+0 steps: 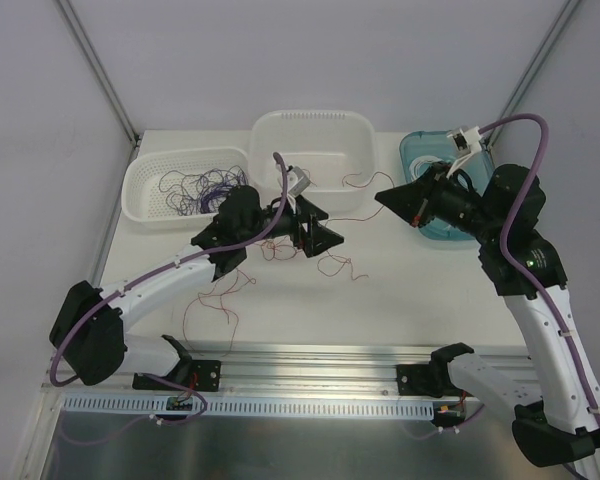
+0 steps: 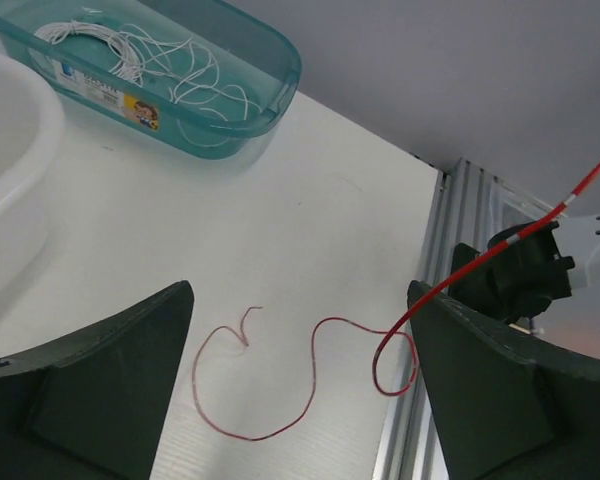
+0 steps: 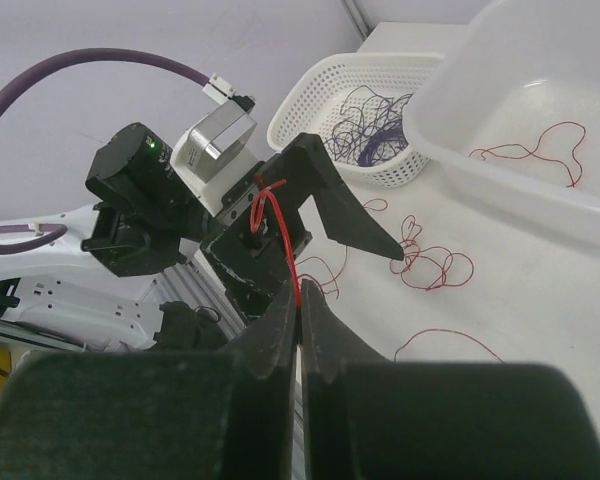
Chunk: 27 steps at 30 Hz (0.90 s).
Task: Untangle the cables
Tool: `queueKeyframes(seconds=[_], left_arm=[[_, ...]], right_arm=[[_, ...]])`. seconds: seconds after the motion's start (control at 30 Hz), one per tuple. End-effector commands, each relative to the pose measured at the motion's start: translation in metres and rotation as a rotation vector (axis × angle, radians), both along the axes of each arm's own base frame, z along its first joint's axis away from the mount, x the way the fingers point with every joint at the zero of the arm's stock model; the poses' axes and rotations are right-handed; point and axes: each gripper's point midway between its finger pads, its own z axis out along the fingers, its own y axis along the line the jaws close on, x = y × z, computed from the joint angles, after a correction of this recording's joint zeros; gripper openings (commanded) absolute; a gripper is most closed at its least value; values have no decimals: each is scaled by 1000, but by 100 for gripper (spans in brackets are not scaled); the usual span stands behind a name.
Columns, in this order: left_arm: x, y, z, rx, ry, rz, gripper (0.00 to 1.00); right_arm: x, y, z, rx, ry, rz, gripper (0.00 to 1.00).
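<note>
White worktop (image 1: 400, 290), grey walls (image 1: 40, 120).

Top view: purple cables (image 1: 205, 188) are piled in the white basket (image 1: 140, 190). Loose red cables (image 1: 335, 265) are strewn mid-worktop.

Left wrist view: the left pincer (image 2: 300, 400) is released, fingers wide apart, above a red cable (image 2: 450, 283) that runs taut up to the right.

Right wrist view: the right pincer (image 3: 300, 320) is clenched on that red cable. The cable seems hooked at the left pincer's base, though this is unclear.

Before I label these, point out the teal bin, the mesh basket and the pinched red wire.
teal bin (image 2: 288, 75): left wrist view, corner rim.
mesh basket (image 1: 143, 172): top external view, bare left end.
red wire (image 3: 287, 250): right wrist view, middle stretch.
</note>
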Motion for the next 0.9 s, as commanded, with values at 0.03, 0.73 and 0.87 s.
queueKeyframes(seconds=[0.03,0.73,0.87], left_arm=[[-12,-19,46,-123,-54,-89,78],[30,2,141,-60,-179,150,0],[54,8,173,-59,-253,218,0]], right_arm=[[-1,1,17,39,-67,-6,1],[-12,-48,-47,-260,-112,-170,100],[-13,-65,-61,-312,-118,-243,97]])
